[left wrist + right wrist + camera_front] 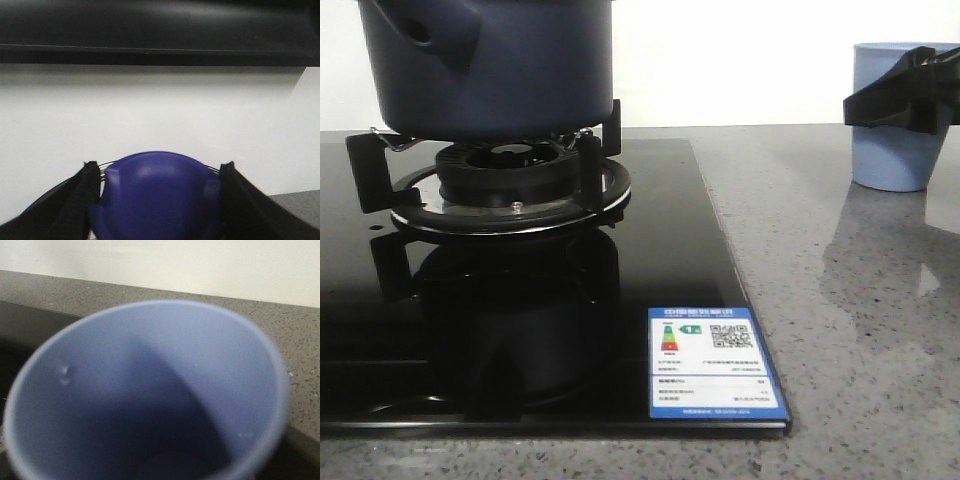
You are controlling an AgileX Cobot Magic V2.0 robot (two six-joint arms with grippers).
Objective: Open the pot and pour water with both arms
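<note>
The dark navy pot (pixel 490 70) stands on the gas burner (pixel 510 170) at the back left, its handle socket (pixel 432 28) facing me; its top is out of view. In the left wrist view my left gripper (pixel 157 172) is shut on a purple-blue lid knob (pixel 157 195), its black fingers (pixel 85 192) pressed against both sides, with a thin metal lid rim behind. A pale blue cup (pixel 892 150) stands on the counter at the right. My right gripper (pixel 905 95) sits at its rim, one black finger against its wall. The cup's inside (pixel 150 400) fills the right wrist view and hides the fingers.
The black glass hob (pixel 650 260) carries a blue and white energy label (pixel 713 362) at its front right corner. Grey speckled counter (pixel 840 300) runs to the right of it. A white wall (pixel 160 110) and a dark hood edge (pixel 160 30) are behind the lid.
</note>
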